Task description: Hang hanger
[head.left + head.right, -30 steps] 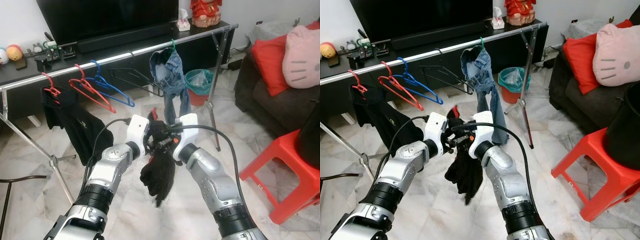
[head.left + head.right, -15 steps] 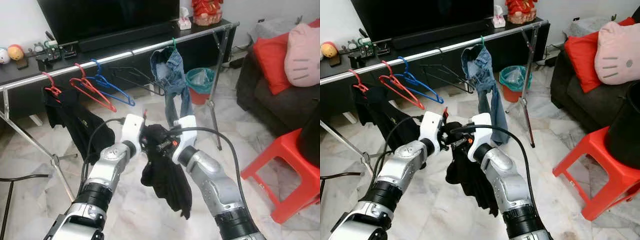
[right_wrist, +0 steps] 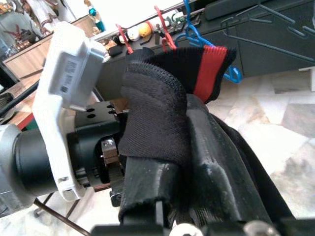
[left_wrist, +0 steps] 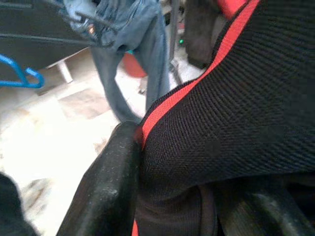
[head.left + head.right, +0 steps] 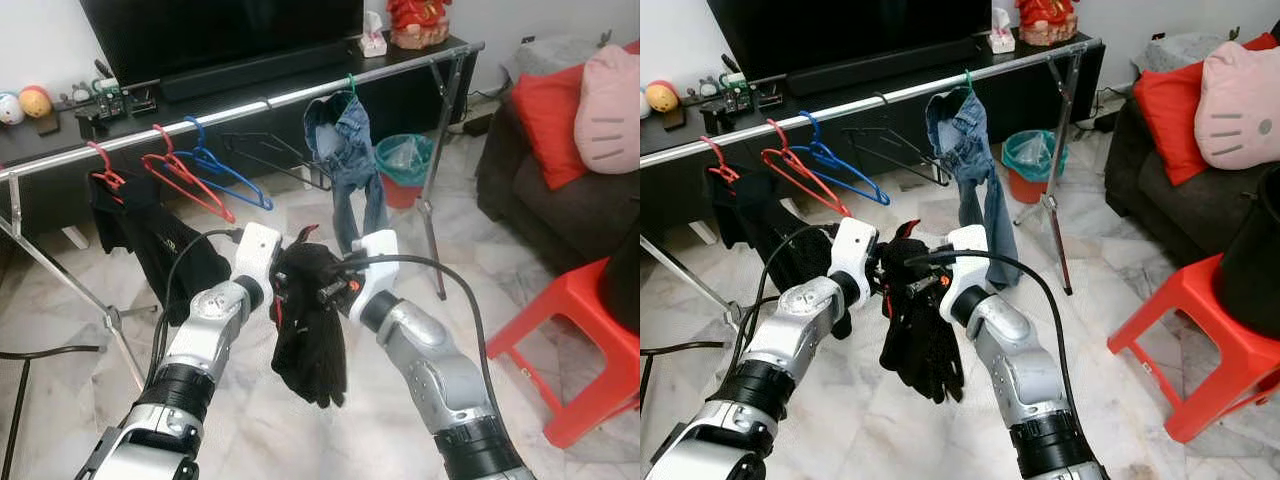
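Left pincer (image 5: pixel 278 290): open around the black garment (image 5: pixel 308 335), as the left wrist view shows, one finger (image 4: pixel 110 187) pressed against its red-trimmed edge.
Right pincer (image 5: pixel 335 290): clamped on the garment's top; cloth wraps over its fingers (image 3: pixel 216 196) in the right wrist view.
Garment: bunched between the two pincers, hanging free below them, well in front of the rail (image 5: pixel 250 105) and lower than it.
Hanger: the red tip (image 5: pixel 305 232) above the bundle is the garment's own trim, not a hook; any hanger is hidden in cloth.
Rail load: a red hanger with a dark garment (image 5: pixel 125 215), bare red (image 5: pixel 185 180), blue (image 5: pixel 230 175) and black (image 5: pixel 280 155) hangers, then jeans (image 5: pixel 345 150).
Risk, slip: the grip looks to be on cloth more than on the hanger, so the garment could slide off during the lift.
Risk, snag: the free stretches of rail are narrow; a raised bundle could knock a bare hanger off.
Risk, cable: the loose black cables (image 5: pixel 430 265) by both wrists could catch on the cloth.
Bin (image 5: pixel 402 165): green-lined, behind the rail beside the jeans; contents too small to tell.
Counter (image 5: pixel 60 135): dark, behind the rail, carrying a TV (image 5: pixel 220 35) and small toys.
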Motion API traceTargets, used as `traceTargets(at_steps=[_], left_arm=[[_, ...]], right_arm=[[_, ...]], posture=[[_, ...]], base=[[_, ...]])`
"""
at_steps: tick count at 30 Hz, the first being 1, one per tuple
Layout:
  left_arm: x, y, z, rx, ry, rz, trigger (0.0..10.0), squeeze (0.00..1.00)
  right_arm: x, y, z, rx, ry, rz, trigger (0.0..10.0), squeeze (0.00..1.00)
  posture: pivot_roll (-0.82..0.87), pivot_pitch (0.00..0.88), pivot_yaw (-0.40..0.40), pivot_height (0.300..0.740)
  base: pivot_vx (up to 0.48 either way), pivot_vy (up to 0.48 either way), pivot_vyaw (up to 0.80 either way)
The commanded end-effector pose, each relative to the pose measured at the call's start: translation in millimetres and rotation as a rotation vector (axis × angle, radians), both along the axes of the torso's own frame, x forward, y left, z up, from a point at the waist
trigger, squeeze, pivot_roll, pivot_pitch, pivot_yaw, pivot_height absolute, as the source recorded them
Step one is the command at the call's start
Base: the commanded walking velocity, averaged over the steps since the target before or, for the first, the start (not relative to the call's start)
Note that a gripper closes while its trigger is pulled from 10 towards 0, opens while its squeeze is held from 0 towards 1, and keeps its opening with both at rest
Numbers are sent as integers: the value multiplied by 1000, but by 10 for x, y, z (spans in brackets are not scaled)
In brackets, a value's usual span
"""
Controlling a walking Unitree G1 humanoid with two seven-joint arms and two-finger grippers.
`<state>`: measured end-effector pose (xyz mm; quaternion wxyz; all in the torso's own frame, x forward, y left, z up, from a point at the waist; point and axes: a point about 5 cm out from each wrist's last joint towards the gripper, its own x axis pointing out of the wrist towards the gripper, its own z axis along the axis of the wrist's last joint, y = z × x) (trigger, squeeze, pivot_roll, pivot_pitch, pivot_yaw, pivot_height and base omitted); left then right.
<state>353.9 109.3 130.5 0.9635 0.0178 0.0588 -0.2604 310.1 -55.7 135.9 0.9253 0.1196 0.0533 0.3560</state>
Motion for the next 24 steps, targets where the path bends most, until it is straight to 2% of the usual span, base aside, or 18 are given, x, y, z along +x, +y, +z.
traceTargets(at_steps=[1,8,24], left_arm=[[-4,-1,77,-16,-45,-14,0,0],[-48,-60,84,-61,-42,-92,0,0],[-76,-83,137,-122,-59,-140,0,0]], right_arm=[[-15,30,51,11,-16,14,10000,0],[-24,41,57,14,-16,22,10000,0],[-16,46,58,11,-19,26,10000,0]], posture=[[96,47,109,740],[97,43,111,740],[99,32,113,740]], base=[[0,0,0],[0,0,0],[0,0,0]])
